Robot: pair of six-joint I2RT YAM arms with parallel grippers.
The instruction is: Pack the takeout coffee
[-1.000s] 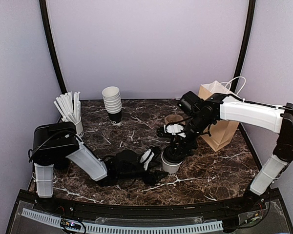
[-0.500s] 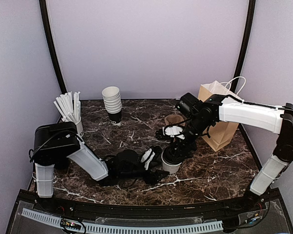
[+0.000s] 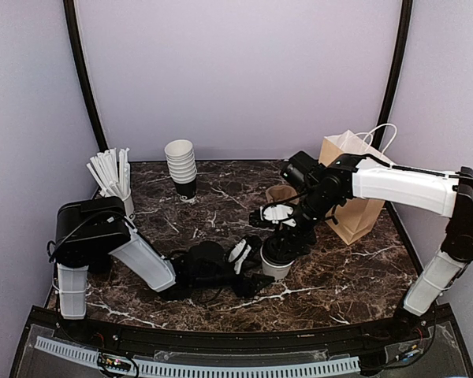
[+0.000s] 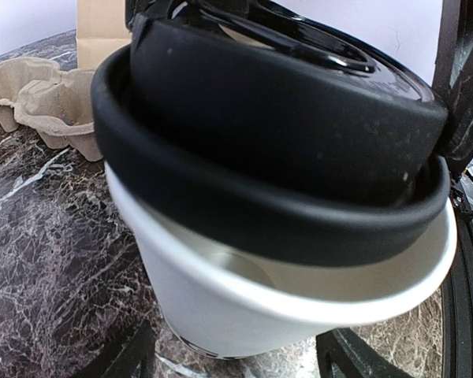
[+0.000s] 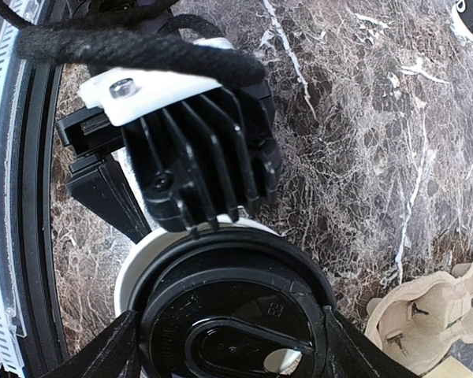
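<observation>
dark marble table point(image 3: 355, 276) carries a white cup point(image 4: 221, 307) with a black lid point(image 4: 284, 134), standing between the left gripper's point(image 3: 251, 268) jaws, under the right gripper's point(image 5: 229, 346). beyond the right jaws: a cardboard carrier point(image 3: 281, 191) and a brown paper bag point(image 3: 355, 209). well left of both: stacked lidless cups point(image 3: 181, 167), a cup of white sticks point(image 3: 114, 185).

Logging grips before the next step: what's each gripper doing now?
Left gripper: part open around the white paper cup.
Right gripper: straddling the round black plastic lid; grip cannot be told.
</observation>
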